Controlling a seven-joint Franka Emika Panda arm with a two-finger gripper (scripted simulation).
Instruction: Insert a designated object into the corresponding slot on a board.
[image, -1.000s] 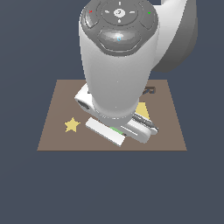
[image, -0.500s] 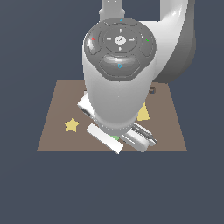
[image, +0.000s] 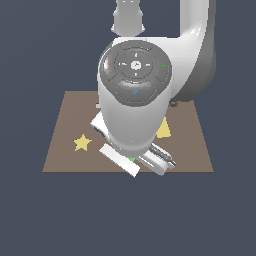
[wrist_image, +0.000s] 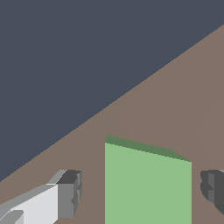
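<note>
In the wrist view the designated object (wrist_image: 146, 183), a flat green piece, lies on the brown board (wrist_image: 175, 100). My gripper (wrist_image: 142, 192) is open and straddles it. One dark fingertip (wrist_image: 70, 194) and the other (wrist_image: 213, 186) stand on either side, each with a gap to the piece. In the exterior view only a green sliver of the object (image: 131, 160) shows under the arm's hand, near the board's (image: 65, 150) front edge. The arm hides the slot.
A yellow star (image: 82, 142) sits on the board toward the exterior view's left. Part of another yellow piece (image: 163, 130) shows beside the arm on the right. The board's edge runs close to the green piece, with dark floor (wrist_image: 65, 52) beyond it.
The arm's wrist has moved lower in the exterior picture, toward the board's front edge, and the hand has twisted a little. The yellow star has not moved.
</note>
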